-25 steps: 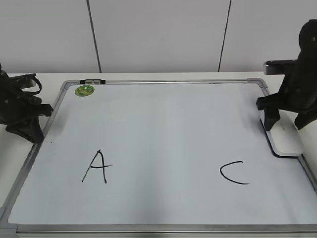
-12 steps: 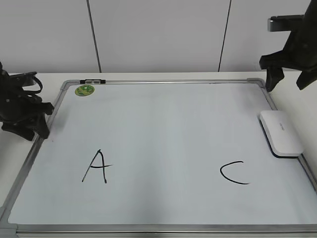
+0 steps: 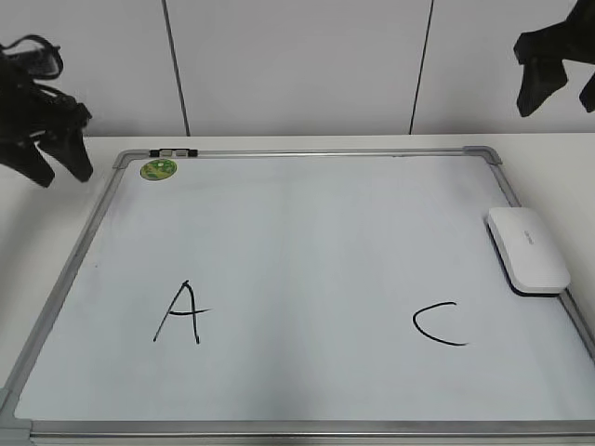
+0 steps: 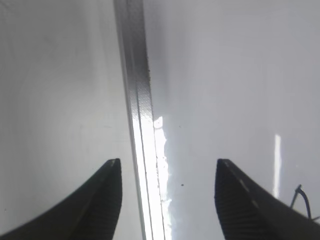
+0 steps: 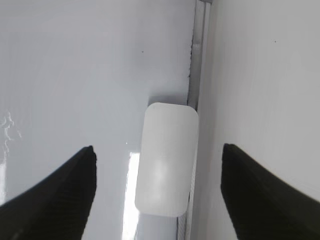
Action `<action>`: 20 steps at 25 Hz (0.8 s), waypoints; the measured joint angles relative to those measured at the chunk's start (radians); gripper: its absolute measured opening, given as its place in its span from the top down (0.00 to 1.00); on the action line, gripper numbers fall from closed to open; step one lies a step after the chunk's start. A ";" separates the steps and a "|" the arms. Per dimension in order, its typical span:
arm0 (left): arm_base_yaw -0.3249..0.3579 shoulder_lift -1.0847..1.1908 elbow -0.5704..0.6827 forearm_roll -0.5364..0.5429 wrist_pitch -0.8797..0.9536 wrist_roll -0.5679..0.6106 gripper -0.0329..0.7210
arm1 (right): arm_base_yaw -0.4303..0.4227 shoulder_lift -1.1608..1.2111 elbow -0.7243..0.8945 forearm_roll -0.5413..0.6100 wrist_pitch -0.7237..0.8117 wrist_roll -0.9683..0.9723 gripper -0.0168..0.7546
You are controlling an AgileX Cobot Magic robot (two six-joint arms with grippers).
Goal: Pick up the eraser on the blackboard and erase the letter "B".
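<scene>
White table, one big board on it

The table (image 3: 65, 200) is carrying the blackboard (image 3: 307, 232), which is lying flat and taking up most of the top, with bare white strips showing along its left, right and back sides. The board's silver frame (image 4: 136, 100) is sitting right against the tabletop, grey plastic corners at the ends.

wall: i see pale grey panels (image 3: 297, 65) at the far side, split by two dark vertical seams.
table: white top (image 3: 42, 232), left and right.
light: soft, even.
</scene>
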 joint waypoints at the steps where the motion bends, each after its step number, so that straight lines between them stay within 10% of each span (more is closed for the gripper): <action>1: 0.000 -0.011 -0.020 0.002 0.017 -0.006 0.39 | 0.000 -0.014 0.000 0.002 0.007 -0.003 0.21; 20: -0.073 -0.531 -0.057 0.090 0.066 -0.087 0.39 | 0.000 -0.371 0.041 0.095 0.066 -0.070 0.21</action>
